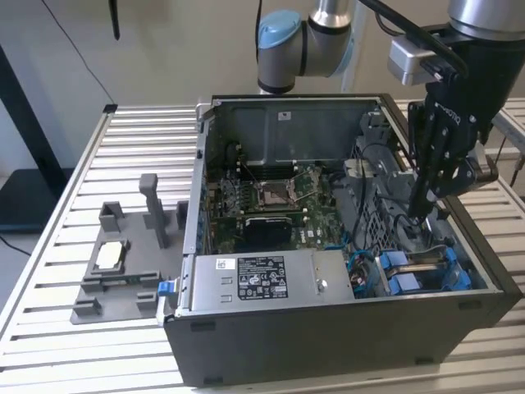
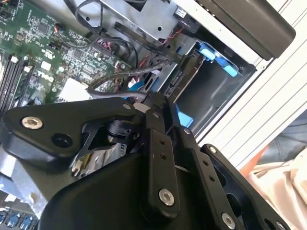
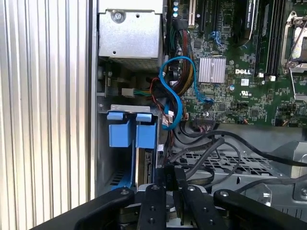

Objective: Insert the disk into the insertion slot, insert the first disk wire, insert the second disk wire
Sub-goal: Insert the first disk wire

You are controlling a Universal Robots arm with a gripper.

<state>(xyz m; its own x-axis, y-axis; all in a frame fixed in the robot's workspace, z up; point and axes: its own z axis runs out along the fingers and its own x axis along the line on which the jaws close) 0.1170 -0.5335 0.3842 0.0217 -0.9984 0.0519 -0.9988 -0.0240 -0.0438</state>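
So the gripper (image 3: pixel 170 181) is pinched shut on a black plug (image 3: pixel 169 170), right at the end of the disk (image 3: pixel 144 165). The disk sits in the slot (image 3: pixel 102 143) already, with its long side running from the blue tabs (image 3: pixel 132 130) toward the gripper.

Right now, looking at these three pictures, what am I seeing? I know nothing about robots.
One picture is from a camera standing off to the side; the other two ride on the arm's wrist. The machine is a silver-and-blue robot arm ending in a black gripper. It reaches into an open dark-grey computer case on a ribbed metal table. The gripper hangs among black wires beside the grey drive-bay slot, where the silver disk in its bright blue frame sits. Whether it holds anything, I cannot tell. A grey plastic stand lies beside the case.
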